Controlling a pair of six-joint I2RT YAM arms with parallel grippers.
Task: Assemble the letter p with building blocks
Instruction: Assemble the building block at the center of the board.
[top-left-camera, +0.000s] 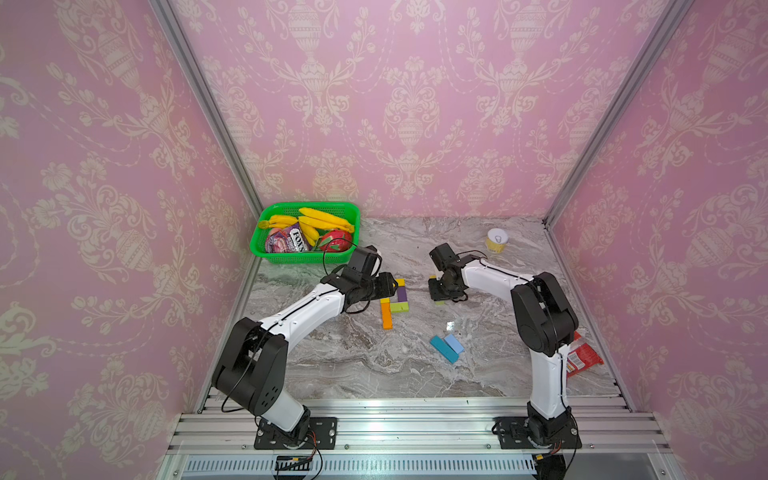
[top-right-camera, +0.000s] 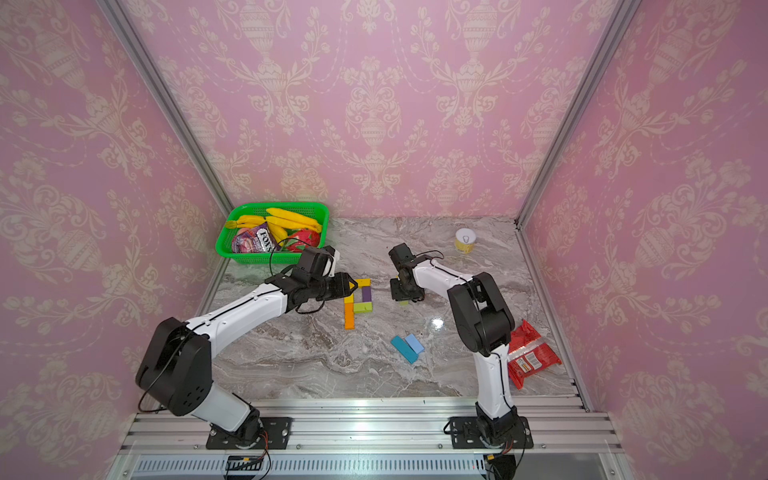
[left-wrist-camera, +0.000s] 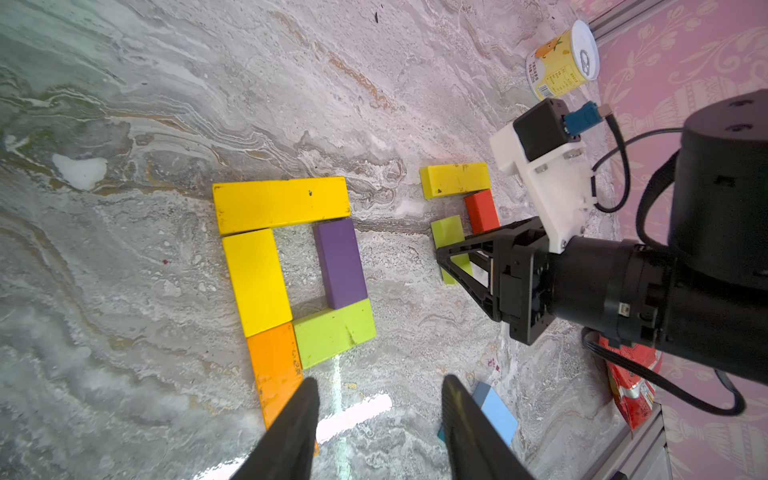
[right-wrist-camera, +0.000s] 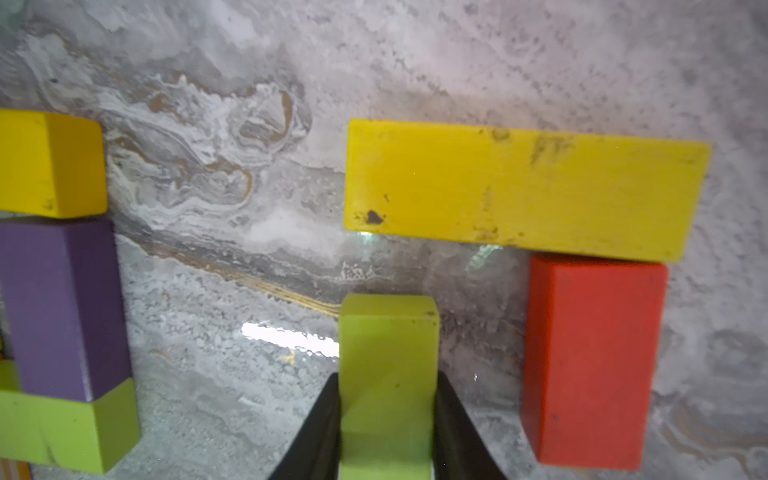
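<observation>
There's the right gripper (right-wrist-camera: 386, 378) clamped on a short lime-green painted block (right-wrist-camera: 388, 332) at mid-table, just right of the multicoloured block P (left-wrist-camera: 257, 282), the left gripper (left-wrist-camera: 380, 382) hangs open above that P, and a crooked set-down could shunt the neighbouring red block (right-wrist-camera: 590, 357)

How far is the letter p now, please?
Done: one p looks complete, with yellow top bar, purple side, lime base and orange stem. In hand: the right fingers grip a second lime block beside another yellow bar and a red block. Remaining: placing it; a light blue block and a teal block lie unused.
</observation>
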